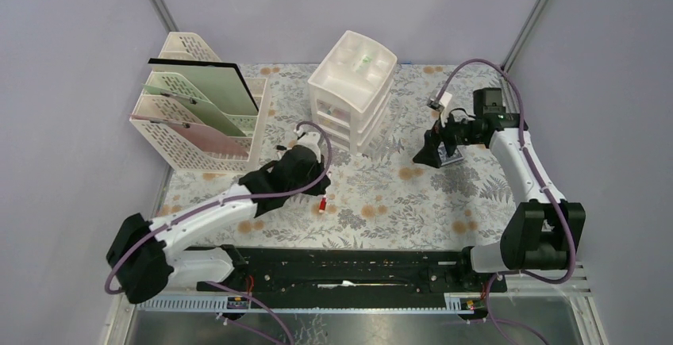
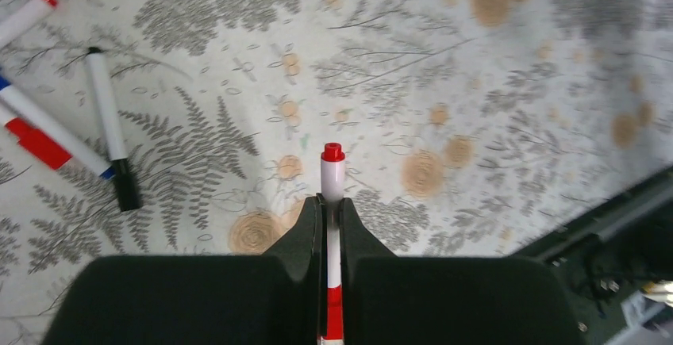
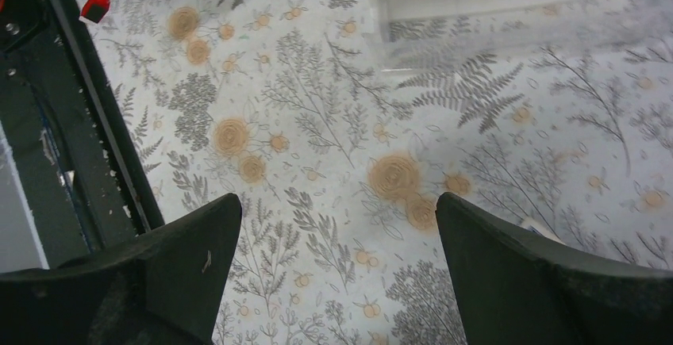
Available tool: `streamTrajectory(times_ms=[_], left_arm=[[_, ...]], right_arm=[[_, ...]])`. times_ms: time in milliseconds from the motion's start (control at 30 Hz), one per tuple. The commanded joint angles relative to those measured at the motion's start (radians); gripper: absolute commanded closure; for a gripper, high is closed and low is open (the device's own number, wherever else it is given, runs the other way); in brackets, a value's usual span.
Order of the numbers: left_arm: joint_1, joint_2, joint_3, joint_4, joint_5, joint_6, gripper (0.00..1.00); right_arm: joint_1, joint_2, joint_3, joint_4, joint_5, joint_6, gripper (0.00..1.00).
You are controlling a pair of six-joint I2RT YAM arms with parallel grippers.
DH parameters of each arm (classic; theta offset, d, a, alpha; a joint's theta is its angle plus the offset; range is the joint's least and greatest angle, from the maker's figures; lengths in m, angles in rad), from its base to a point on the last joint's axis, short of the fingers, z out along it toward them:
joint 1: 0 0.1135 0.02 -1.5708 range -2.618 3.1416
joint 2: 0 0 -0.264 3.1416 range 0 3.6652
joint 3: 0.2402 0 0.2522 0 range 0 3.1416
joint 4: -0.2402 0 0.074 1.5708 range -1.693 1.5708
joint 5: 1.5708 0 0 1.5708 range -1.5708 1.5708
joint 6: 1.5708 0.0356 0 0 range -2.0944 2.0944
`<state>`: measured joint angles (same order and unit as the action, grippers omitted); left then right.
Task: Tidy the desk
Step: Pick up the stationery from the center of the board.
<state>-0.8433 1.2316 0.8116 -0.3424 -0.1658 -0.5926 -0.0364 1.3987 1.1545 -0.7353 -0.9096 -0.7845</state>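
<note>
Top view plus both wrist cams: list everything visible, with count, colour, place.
desk: one, pale cloth with grey ferns and orange flowers, under everything.
file rack: one, cream lattice, far left, holding black, green and pink sheets.
drawer unit: one, white, far centre.
loose markers: at least five, white with black, blue or red ends, lying on the cloth at the left of the left wrist view, some cut off by the frame.
held marker: one, white and red, between the left fingers.
left gripper: black, shut on the held marker, mid desk.
right gripper: black, open, empty, above the cloth near the drawer unit.
</note>
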Motion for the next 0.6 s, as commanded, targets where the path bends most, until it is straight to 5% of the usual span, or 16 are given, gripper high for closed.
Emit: streamTrajectory(times_ms=[0, 267, 567], left_arm=[[-0.002, -0.142, -0.107, 0.266, 0.146, 0.09, 1.0], [-0.003, -0.125, -0.082, 0.483, 0.344, 0.116, 1.0], [-0.003, 0.08, 0.108, 0.604, 0.396, 0.063, 1.0]], right_arm=[[0.092, 0.006, 0.016, -0.01, -0.047, 0.012, 0.0], [0.209, -0.079, -0.088, 0.018, -0.148, 0.042, 0.0], [0.241, -0.105, -0.205, 0.397, -0.3, 0.57, 0.0]])
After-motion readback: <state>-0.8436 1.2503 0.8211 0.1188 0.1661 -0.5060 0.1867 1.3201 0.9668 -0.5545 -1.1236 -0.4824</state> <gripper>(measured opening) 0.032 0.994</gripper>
